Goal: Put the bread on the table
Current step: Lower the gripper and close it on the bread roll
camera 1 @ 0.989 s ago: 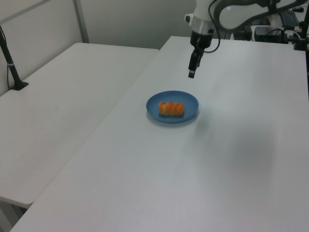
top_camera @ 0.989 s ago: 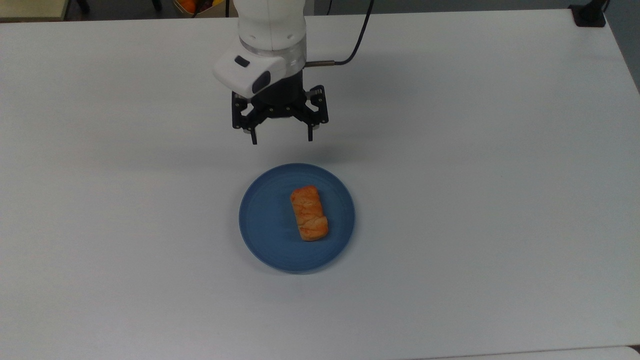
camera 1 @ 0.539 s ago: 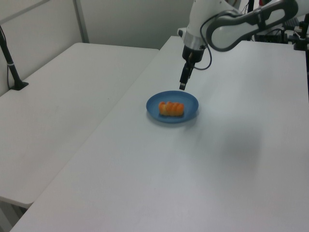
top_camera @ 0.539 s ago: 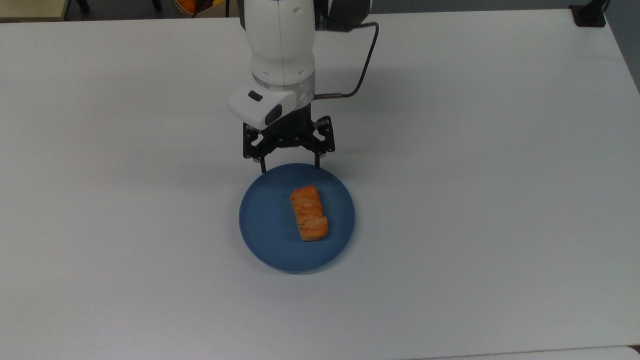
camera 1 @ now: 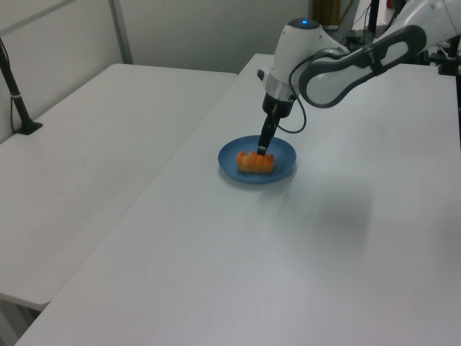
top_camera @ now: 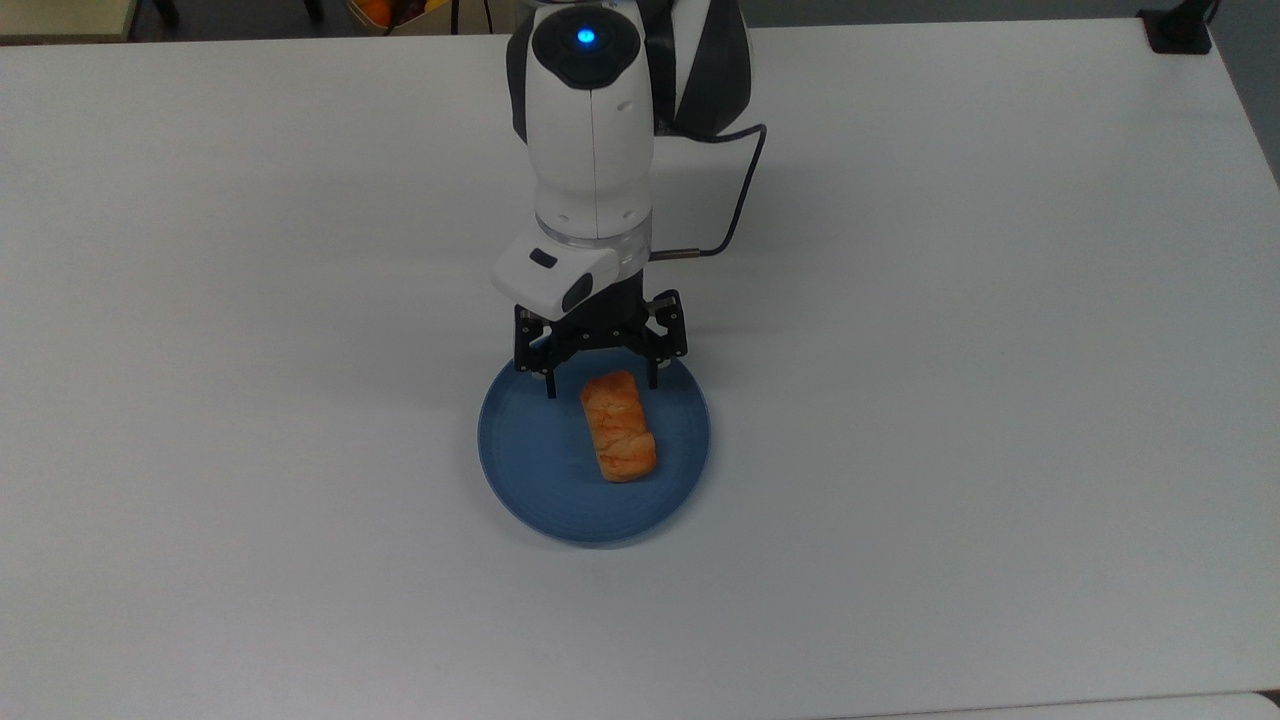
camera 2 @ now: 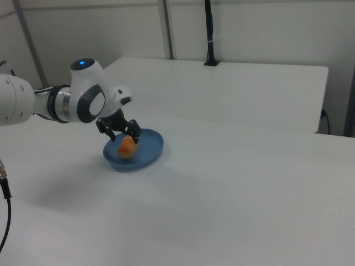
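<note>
Bread [top_camera: 619, 425]: lumpy glazed oblong, on round plate [top_camera: 530, 460] | end effector [top_camera: 600, 388]: fingers spread

A round blue plate [top_camera: 530, 470] with faint concentric rings lies near the middle of the top view; it sits just right of centre in the left view [camera 1: 284, 151] and left of centre in the right view [camera 2: 148, 148]. A second white tabletop [camera 1: 94, 144] fills the left half of the left view, and stands along the upper middle of the right view [camera 2: 233, 88]. A black post on a flat black foot [camera 1: 16, 101] stands at the far left edge of the left view, and rises at the top centre of the right view [camera 2: 209, 33]. A small black block [top_camera: 1178, 30] sits in the upper right corner of the top view. Something orange [top_camera: 375, 10] peeks in at the upper edge of the top view, left of centre.
</note>
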`<state>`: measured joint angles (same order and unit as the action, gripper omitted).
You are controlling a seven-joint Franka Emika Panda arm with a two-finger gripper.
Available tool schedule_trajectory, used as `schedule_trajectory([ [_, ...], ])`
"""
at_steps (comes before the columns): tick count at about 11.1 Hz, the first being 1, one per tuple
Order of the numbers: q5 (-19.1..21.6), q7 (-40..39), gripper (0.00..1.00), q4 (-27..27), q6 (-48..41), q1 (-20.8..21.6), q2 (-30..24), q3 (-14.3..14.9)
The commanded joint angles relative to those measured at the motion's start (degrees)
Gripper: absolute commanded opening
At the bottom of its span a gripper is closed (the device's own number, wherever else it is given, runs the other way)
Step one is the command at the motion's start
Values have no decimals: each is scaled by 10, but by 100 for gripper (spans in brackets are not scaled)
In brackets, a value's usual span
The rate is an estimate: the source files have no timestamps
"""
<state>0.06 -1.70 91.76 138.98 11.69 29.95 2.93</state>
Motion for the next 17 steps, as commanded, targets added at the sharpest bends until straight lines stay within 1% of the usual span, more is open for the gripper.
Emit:
schedule_trajectory([
  [1, -1, 14, 100, -4, 53, 11, 33, 2],
  [4, -4, 15, 100, -4, 88, 11, 59, 2],
  [7, 3, 41, 99, -4, 96, 11, 61, 2],
  [8, 4, 44, 97, -4, 96, 11, 60, 2],
  [9, 5, 45, 89, -4, 96, 11, 59, 2],
  [12, 6, 45, 47, -4, 93, 12, 56, 2],
  [14, 6, 46, 23, -4, 89, 12, 50, 1],
  [15, 6, 45, 15, -4, 89, 12, 46, 1],
  [17, 6, 46, 13, -4, 87, 13, 42, 1],
])
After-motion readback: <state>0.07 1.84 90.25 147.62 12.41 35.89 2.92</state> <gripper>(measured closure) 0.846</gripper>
